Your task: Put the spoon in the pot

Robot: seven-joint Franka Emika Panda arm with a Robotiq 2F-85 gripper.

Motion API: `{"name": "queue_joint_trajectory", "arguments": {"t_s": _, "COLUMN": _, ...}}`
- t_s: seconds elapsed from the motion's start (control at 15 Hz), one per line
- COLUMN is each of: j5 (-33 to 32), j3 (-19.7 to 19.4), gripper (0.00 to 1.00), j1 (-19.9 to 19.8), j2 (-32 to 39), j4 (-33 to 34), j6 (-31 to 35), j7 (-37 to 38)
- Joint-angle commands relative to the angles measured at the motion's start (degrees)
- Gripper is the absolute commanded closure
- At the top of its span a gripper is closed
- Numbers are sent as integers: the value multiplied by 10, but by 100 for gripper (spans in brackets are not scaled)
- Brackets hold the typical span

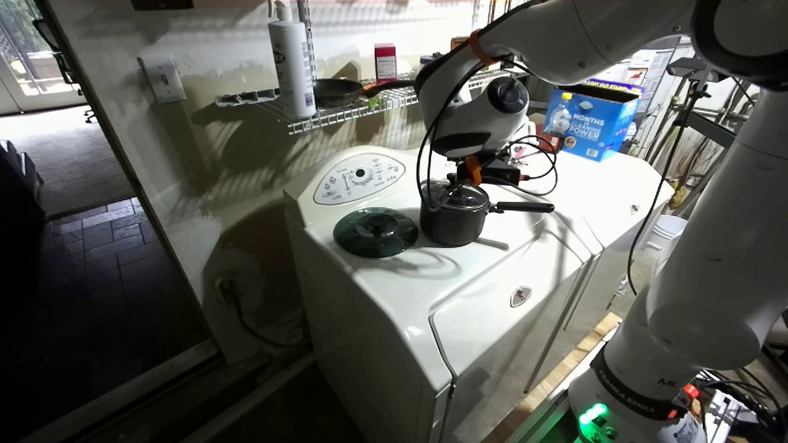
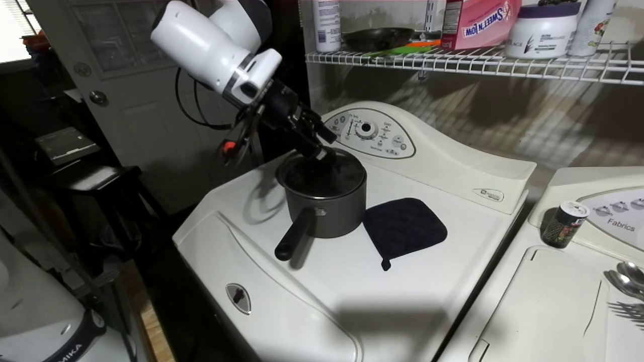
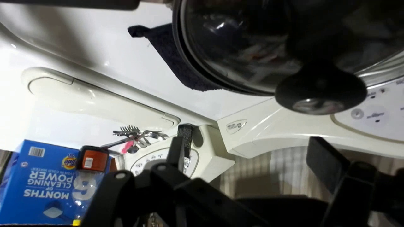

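The pot is a dark grey saucepan with a long black handle, seen in both exterior views (image 1: 452,226) (image 2: 329,218), standing on a white machine top. A clear glass lid with a black knob (image 3: 320,88) covers it. My gripper is above the lid in both exterior views (image 2: 326,143) (image 1: 460,178). In the wrist view my gripper (image 3: 251,153) is open, with nothing between its fingers. The knob is not between the fingers. Spoons (image 2: 624,282) lie with forks at the right edge in an exterior view. They show small in the wrist view's utensil pile (image 3: 153,135).
A flat dark round disc (image 1: 375,232) lies beside the pot. A dark potholder (image 2: 405,226) lies on its other side. A black shaker can (image 2: 564,224), a bottle (image 3: 86,186) and a blue box (image 1: 591,123) stand on the second machine. A wire shelf (image 2: 478,63) hangs above.
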Motion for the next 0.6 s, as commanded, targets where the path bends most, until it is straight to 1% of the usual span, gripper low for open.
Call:
{"name": "queue_joint_trajectory", "arguments": {"t_s": 0.0, "j5": 127, "j3": -2, "gripper": 0, "j1": -3, "j2": -29, "j4": 26, "j6": -1, "j7": -150}}
{"name": "queue_joint_trajectory", "arguments": {"t_s": 0.13, "j5": 184, "j3": -9, "gripper": 0, "j1": -4, "j2": -38, "j4": 52, "j6": 14, "j7": -222}}
{"name": "queue_joint_trajectory", "arguments": {"t_s": 0.27, "j5": 224, "j3": -15, "gripper": 0, "j1": -4, "j2": -49, "j4": 75, "j6": 27, "j7": -279}}
{"name": "queue_joint_trajectory", "arguments": {"t_s": 0.53, "j5": 268, "j3": -32, "gripper": 0, "j1": -4, "j2": -65, "j4": 123, "j6": 60, "j7": -349}}
